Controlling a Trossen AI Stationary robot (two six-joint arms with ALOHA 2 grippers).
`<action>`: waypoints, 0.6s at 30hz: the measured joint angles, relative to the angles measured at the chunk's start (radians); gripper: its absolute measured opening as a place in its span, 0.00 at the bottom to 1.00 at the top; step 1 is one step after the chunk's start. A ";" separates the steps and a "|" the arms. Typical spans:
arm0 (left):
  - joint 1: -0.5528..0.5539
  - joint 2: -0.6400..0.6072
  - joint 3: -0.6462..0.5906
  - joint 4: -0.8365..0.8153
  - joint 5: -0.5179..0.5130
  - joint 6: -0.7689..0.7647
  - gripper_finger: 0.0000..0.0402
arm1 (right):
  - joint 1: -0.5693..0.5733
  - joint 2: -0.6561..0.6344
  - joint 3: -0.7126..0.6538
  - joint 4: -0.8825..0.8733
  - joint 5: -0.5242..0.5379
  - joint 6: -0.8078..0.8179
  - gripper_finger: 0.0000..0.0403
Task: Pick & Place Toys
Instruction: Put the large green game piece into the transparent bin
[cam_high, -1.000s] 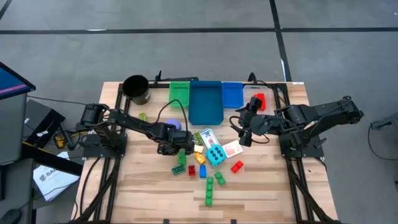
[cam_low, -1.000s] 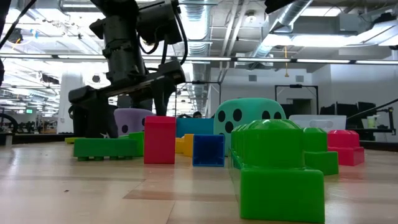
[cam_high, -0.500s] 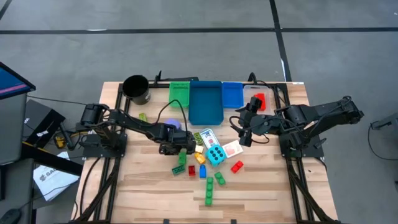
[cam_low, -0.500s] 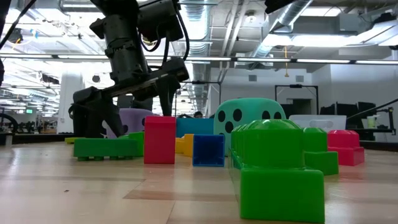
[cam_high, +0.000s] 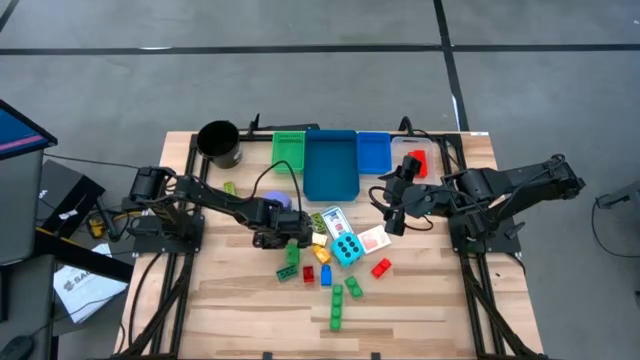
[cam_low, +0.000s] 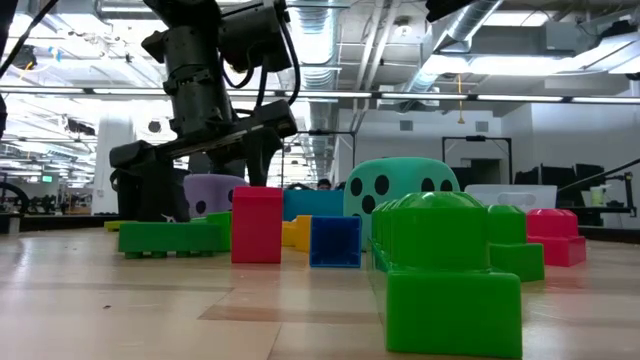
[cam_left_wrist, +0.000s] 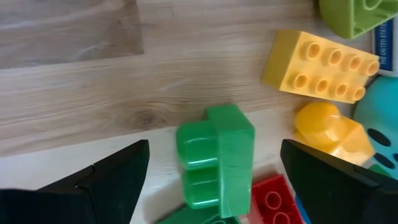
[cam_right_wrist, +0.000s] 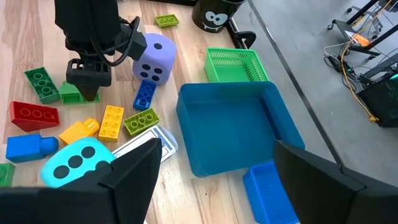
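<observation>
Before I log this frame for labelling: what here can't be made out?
- Playing cards: faces too small in the high view; right wrist view cuts them off behind its own fingers.
- Purple die: mostly hidden in the low view by the left gripper and red brick.
- Green brick: its lower end is cut off at the left wrist frame edge.

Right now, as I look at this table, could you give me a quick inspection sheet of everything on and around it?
Surface: pale wooden table.
Job's things: small green plastic brick beneath the left gripper; yellow studded brick, cyan dotted die, purple die, playing card nearby.
Clutter: large blue bin, green bin, black cup.
Grippers: left gripper open over the green brick; right gripper open, empty.
Cables: black cable along the left arm.
Surroundings: grey floor.
</observation>
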 joint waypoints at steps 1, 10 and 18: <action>0.000 0.000 0.000 0.000 0.000 0.000 0.89 | 0.000 0.000 0.000 0.000 0.000 0.000 0.76; 0.002 0.006 0.000 -0.002 -0.002 0.000 0.89 | 0.000 0.000 0.000 0.000 0.000 0.000 0.76; 0.002 0.009 0.000 0.014 -0.008 0.000 0.89 | 0.000 0.000 0.000 0.001 0.000 0.000 0.76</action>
